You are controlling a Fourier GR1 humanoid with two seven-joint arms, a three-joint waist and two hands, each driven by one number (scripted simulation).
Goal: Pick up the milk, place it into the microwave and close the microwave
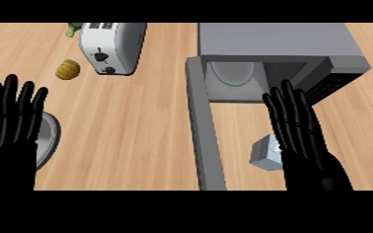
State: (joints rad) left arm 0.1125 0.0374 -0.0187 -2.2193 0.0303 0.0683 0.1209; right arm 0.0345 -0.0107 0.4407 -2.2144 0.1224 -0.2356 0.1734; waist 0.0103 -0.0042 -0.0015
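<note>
The right robot hand (302, 138) hangs over the near right part of the wooden table (138, 128), its fingers straight and spread wide, holding nothing, with the fingertips pointing away toward the microwave (280, 42). Just beside its palm, on the left, stands the milk (264, 154), a small pale carton resting on the table; the hand's edge overlaps the carton's right side, so whether they touch cannot be told. The carton sits outside the microwave, near its open mouth. The microwave door (203, 128) is swung fully open and runs as a long grey bar from the oven's left corner toward the near edge, to the left of the milk. Inside the cavity a round turntable (233, 73) shows. Further left, at the far side of the table, lies a white toaster (111, 47), with a yellowish fruit (68, 69) beside it and a green item (71, 29) behind. The left robot hand (19, 123) rests open at the left edge, fingers up, over a grey plate (48, 140).
</note>
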